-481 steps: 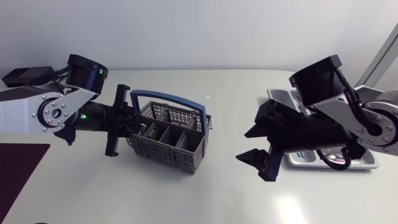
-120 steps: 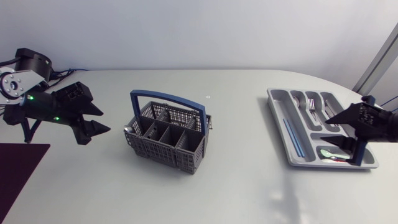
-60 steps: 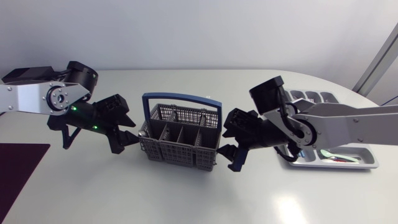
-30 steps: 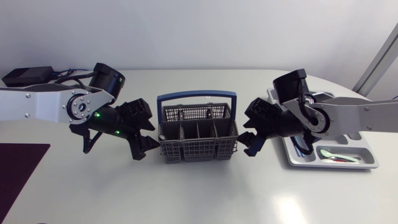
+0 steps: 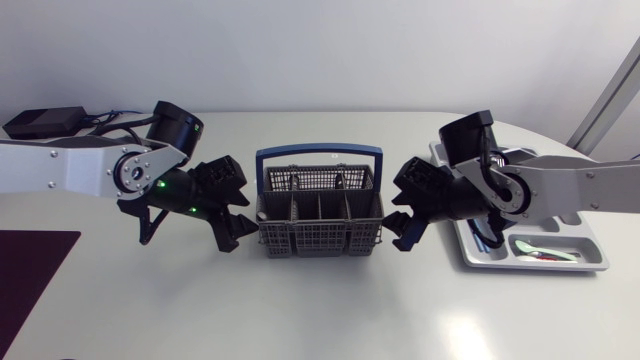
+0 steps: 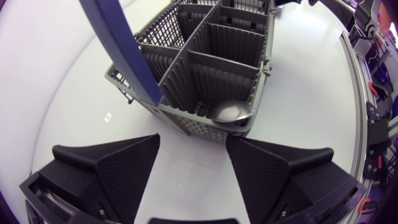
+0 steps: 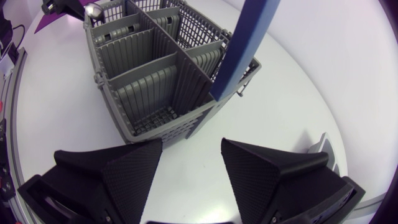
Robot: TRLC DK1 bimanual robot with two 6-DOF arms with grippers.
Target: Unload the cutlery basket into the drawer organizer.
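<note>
Left tool (image 6: 191, 149): fingers spread wide, holding nothing, tips just beside one end wall of the basket
Right tool (image 7: 191, 149): equally wide open and empty, facing the opposite end wall
Cutlery basket (image 5: 320, 212): upright on the counter (image 5: 320, 310) between both tools, blue handle (image 5: 320, 153) raised
Spoon (image 6: 231, 112): bowl up in the corner compartment nearest the left tool
Drawer organizer (image 5: 530, 266): beyond the right tool, partly hidden by its arm
</note>
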